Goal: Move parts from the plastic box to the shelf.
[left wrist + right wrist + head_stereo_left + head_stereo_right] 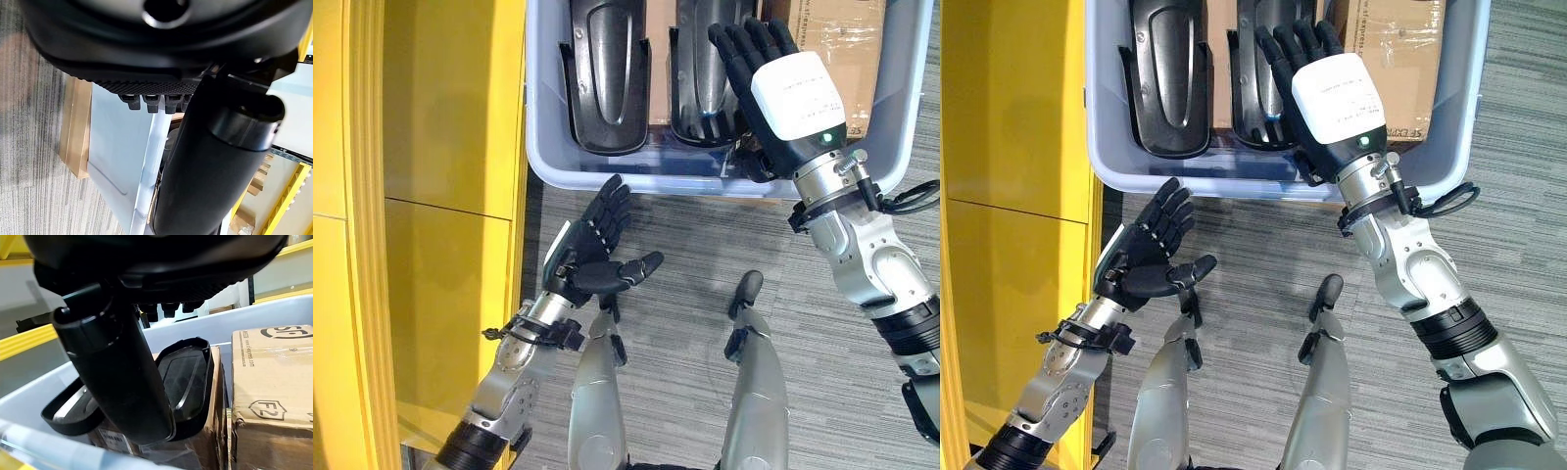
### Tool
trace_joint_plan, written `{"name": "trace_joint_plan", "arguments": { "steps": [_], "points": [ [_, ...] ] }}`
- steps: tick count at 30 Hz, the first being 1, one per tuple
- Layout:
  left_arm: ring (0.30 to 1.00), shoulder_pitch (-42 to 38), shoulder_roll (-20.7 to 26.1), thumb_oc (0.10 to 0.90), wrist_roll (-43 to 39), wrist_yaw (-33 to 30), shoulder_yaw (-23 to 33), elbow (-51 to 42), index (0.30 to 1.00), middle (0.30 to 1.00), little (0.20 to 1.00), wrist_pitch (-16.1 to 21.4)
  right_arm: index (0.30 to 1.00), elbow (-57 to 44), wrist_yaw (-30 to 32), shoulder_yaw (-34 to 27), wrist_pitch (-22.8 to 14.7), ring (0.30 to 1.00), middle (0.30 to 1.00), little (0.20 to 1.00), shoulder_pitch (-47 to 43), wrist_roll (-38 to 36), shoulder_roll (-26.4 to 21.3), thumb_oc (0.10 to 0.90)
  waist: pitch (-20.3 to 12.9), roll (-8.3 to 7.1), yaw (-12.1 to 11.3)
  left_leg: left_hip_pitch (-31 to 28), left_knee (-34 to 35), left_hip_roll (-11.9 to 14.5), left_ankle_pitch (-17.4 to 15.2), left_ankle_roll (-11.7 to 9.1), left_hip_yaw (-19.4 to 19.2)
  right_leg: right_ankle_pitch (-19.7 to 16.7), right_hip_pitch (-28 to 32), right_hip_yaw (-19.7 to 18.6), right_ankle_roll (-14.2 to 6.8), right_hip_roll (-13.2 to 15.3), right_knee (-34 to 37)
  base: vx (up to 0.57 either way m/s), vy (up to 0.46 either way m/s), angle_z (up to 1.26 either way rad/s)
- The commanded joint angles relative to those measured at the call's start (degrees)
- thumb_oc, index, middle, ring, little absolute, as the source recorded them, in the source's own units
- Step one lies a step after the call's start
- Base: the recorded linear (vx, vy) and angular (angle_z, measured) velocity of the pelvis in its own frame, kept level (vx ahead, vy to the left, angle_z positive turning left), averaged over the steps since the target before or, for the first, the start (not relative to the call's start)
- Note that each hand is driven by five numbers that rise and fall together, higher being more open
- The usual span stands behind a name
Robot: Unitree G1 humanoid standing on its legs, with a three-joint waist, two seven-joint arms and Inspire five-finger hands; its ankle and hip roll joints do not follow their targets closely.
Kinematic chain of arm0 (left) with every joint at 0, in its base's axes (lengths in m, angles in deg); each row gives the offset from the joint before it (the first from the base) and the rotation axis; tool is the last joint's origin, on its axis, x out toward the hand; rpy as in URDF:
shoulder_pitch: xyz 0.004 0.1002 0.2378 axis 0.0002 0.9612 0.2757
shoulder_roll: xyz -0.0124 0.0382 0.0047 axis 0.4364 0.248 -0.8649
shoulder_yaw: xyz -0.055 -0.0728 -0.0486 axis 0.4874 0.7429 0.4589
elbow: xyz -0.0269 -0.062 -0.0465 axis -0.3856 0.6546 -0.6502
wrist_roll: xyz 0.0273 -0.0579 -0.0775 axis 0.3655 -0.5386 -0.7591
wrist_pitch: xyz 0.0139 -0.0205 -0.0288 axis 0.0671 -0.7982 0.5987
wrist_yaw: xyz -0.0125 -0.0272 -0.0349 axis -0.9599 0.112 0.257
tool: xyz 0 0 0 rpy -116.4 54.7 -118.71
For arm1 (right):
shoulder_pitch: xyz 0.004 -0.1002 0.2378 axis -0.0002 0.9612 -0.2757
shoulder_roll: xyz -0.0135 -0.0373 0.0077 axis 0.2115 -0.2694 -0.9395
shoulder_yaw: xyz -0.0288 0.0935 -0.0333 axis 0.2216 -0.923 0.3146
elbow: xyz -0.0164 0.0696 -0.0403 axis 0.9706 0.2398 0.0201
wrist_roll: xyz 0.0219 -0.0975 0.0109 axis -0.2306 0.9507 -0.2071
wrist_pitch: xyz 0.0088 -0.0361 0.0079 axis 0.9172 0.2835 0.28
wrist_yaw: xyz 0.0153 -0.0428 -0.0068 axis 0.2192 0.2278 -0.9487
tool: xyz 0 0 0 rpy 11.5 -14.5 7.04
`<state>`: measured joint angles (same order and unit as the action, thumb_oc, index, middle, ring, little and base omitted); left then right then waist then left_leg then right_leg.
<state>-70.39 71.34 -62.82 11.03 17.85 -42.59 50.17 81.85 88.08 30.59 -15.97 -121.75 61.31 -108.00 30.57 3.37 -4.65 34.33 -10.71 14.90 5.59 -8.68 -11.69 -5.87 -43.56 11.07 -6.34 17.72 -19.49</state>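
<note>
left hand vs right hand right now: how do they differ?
The left hand hovers over the grey carpet, outside the pale blue plastic box; the right hand reaches inside the box, over a black moulded plastic part. The left hand shows its palm, the right hand its white-covered back. Both are open and hold nothing.

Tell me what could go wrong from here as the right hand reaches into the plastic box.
1. The right hand is above the right-hand black part, fingers extended and not curled round it; closing now might give a weak grip and a slip.
2. That part sits close between the other black part and the cardboard box, so lifting it could snag a neighbour.
3. The left hand waits open outside the plastic box, so it offers no support.
</note>
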Motion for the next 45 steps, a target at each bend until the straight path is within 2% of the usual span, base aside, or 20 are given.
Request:
{"name": "trace_joint_plan", "arguments": {
  "steps": [1,6,16,17,20,21,22,23,24,25,27,36,37,38,39,40,41,44,45],
  "points": [
    [1.000,0.0,1.1,0.900,-0.3,1.2,1.6,-9.2,1.000,1.000,1.000,3.8,1.000,-5.1,3.0,-0.1,-1.2,1.000,1.000,1.000,-7.9,3.2,-4.8,0.900,-0.8,-0.41,0.3,3.8,-4.3,2.4,-3.5,0.2,-0.2,3.3,-0.5,1.2,-4.3,1.3,-0.6,-0.01,-0.033,0.05],
    [1.000,0.0,1.5,0.900,0.2,1.5,1.7,-8.8,1.000,1.000,1.000,4.4,1.000,-4.5,4.2,0.6,-1.9,1.000,1.000,1.000,-7.6,2.3,-6.6,0.900,-0.8,-1.07,0.4,4.7,-4.8,2.6,-3.6,0.1,-0.1,3.1,-0.6,1.5,-4.4,0.9,-0.1,-0.01,-0.042,0.02],
    [1.000,-1.1,1.5,0.900,1.0,0.2,1.8,-8.6,1.000,1.000,1.000,3.7,1.000,-3.8,3.9,2.4,-1.2,1.000,1.000,1.000,-8.9,2.2,-5.7,0.900,-0.8,-1.09,0.2,6.3,-5.3,2.6,-3.4,0.0,0.1,3.5,-1.5,2.2,-4.1,0.7,-0.3,0.01,-0.001,0.00],
    [1.000,-0.8,1.2,0.900,1.0,0.6,1.5,-8.4,1.000,1.000,1.000,3.4,1.000,-3.1,4.2,2.9,-0.8,1.000,1.000,1.000,-8.5,2.4,-4.8,0.900,-0.8,-0.95,0.1,5.4,-5.8,2.5,-4.8,-0.5,0.6,4.7,-0.6,1.8,-4.6,0.7,-0.9,0.04,-0.004,-0.03],
    [1.000,-1.2,1.0,0.900,1.2,0.6,1.3,-8.2,1.000,1.000,1.000,3.2,1.000,-2.0,4.5,3.5,-0.3,1.000,1.000,1.000,-9.0,2.7,-3.9,0.900,-0.8,-0.79,-0.2,6.0,-5.9,2.5,-4.7,-0.6,0.7,4.7,-1.1,2.1,-4.6,0.9,-0.9,0.00,-0.009,0.00],
    [1.000,-2.0,1.0,0.900,1.3,0.5,1.5,-8.3,1.000,1.000,1.000,3.1,1.000,-2.0,4.7,3.4,-0.1,1.000,1.000,1.000,-9.7,2.8,-3.8,0.900,-0.8,-0.88,-0.1,7.9,-5.7,2.5,-3.4,-0.1,0.3,3.4,-2.7,2.5,-4.0,0.8,-0.4,0.00,0.000,0.00],
    [1.000,-1.4,1.0,0.900,1.3,0.5,1.2,-8.2,1.000,1.000,1.000,3.0,1.000,-1.8,4.7,3.7,0.0,1.000,1.000,1.000,-9.1,2.7,-3.6,0.900,-0.8,-0.78,-0.2,6.5,-6.0,2.4,-4.7,-0.6,0.7,4.7,-1.4,2.1,-4.6,0.9,-0.9,0.00,0.000,0.00],
    [1.000,-1.7,0.9,0.900,1.6,0.2,1.0,-8.1,1.000,1.000,1.000,2.8,1.000,-1.2,4.9,3.9,0.2,1.000,1.000,1.000,-9.3,2.9,-3.1,0.900,-0.8,-0.70,-0.2,7.0,-6.1,2.3,-4.7,-0.6,0.8,4.6,-1.8,2.2,-4.5,0.8,-1.0,0.00,0.000,0.00],
    [1.000,-2.6,0.9,0.900,1.7,0.1,1.1,-8.2,1.000,1.000,1.000,2.8,1.000,-0.9,5.1,3.8,0.2,1.000,1.000,1.000,-10.2,3.1,-3.0,0.900,-0.8,-0.75,-0.3,8.7,-5.9,2.3,-3.4,-0.1,0.4,3.4,-3.3,2.7,-3.9,0.9,-0.4,0.00,0.000,0.00],
    [1.000,-2.0,0.9,0.900,1.7,0.1,0.8,-8.0,1.000,1.000,1.000,2.8,1.000,-0.7,5.1,4.1,0.2,1.000,1.000,1.000,-9.6,3.1,-2.7,0.900,-0.8,-0.64,-0.3,7.3,-6.3,2.3,-4.7,-0.6,0.9,4.6,-2.0,2.3,-4.5,0.9,-1.0,0.00,0.000,0.00],
    [1.000,-2.3,0.8,0.900,1.8,-0.2,0.7,-8.0,1.000,1.000,1.000,2.5,1.000,-0.2,5.3,4.6,0.7,1.000,1.000,1.000,-9.8,3.0,-2.2,0.900,-0.8,-0.49,-0.4,8.0,-6.6,2.2,-4.8,-0.6,1.1,4.7,-2.5,2.4,-4.6,1.0,-1.2,0.02,-0.006,0.01],
    [1.000,-3.3,0.0,0.900,2.8,-1.5,0.7,-8.2,1.000,1.000,1.000,2.8,1.000,0.2,5.7,4.5,3.1,1.000,1.000,1.000,-10.1,0.5,0.6,0.900,-0.8,0.35,-0.9,11.7,-7.8,1.3,-4.9,-0.4,2.2,5.2,-5.9,2.1,-4.4,1.0,-3.0,-0.02,0.005,0.00],
    [1.000,-4.5,-0.2,0.900,2.7,-1.8,1.1,-8.3,1.000,1.000,1.000,2.9,1.000,0.2,6.0,4.2,3.8,1.000,1.000,1.000,-11.0,-0.4,1.1,0.900,-0.8,0.47,-0.9,14.4,-7.7,1.0,-3.5,0.3,2.1,3.9,-8.1,2.4,-3.6,1.0,-2.7,0.00,0.000,0.00],
    [1.000,-3.8,-0.3,0.900,2.6,-1.8,0.8,-8.2,1.000,1.000,1.000,2.9,1.000,0.3,6.0,4.4,4.0,1.000,1.000,1.000,-10.2,-0.5,1.6,0.900,-0.8,0.61,-1.0,13.0,-8.1,0.9,-4.8,-0.2,2.6,5.2,-7.0,1.9,-4.2,1.0,-3.4,-0.08,0.018,0.02],
    [1.000,-4.7,-0.4,0.900,2.7,-1.9,1.2,-8.3,1.000,1.000,1.000,3.1,1.000,0.2,6.1,4.1,4.2,1.000,1.000,1.000,-10.7,-0.7,2.1,0.900,-0.8,0.69,-1.1,15.2,-8.0,0.7,-3.6,0.4,2.4,4.0,-8.8,2.3,-3.6,1.0,-3.0,0.00,0.000,0.00],
    [1.000,-4.2,-0.8,0.900,3.0,-1.9,1.0,-8.2,1.000,1.000,1.000,3.0,1.000,0.2,5.9,4.2,4.1,1.000,1.000,1.000,-10.1,-0.6,3.2,0.900,-0.8,0.90,-1.2,14.3,-8.6,0.5,-4.9,0.0,3.0,5.2,-8.0,1.7,-4.0,1.0,-3.7,-0.07,0.014,0.02],
    [1.000,-4.9,-0.8,0.900,3.1,-2.0,1.3,-8.5,1.000,1.000,1.000,3.0,1.000,0.1,6.0,4.0,4.0,1.000,1.000,1.000,-10.7,-0.5,3.3,0.900,-0.8,0.86,-1.2,16.1,-8.3,0.5,-3.6,0.5,2.7,4.0,-9.5,2.2,-3.4,1.0,-3.2,0.00,0.000,0.00],
    [1.000,-4.9,-1.1,0.900,3.8,-2.1,1.6,-8.8,1.000,1.000,1.000,3.1,1.000,-0.8,4.7,3.6,3.7,1.000,1.000,1.000,-10.1,-0.1,5.3,0.900,-0.8,1.09,-1.5,16.9,-8.7,0.1,-3.7,0.6,3.0,4.1,-10.1,2.3,-3.4,1.0,-3.5,-0.02,0.005,0.00],
    [1.000,-4.3,-1.5,0.900,3.7,-2.4,1.3,-8.8,1.000,1.000,1.000,3.2,1.000,-1.3,3.3,4.0,3.3,1.000,1.000,1.000,-9.2,0.6,6.2,0.900,-0.8,1.24,-1.6,15.6,-9.1,-0.1,-5.0,0.2,3.4,5.2,-9.0,1.8,-3.9,1.0,-4.2,0.00,0.000,0.00]
  ]
}}
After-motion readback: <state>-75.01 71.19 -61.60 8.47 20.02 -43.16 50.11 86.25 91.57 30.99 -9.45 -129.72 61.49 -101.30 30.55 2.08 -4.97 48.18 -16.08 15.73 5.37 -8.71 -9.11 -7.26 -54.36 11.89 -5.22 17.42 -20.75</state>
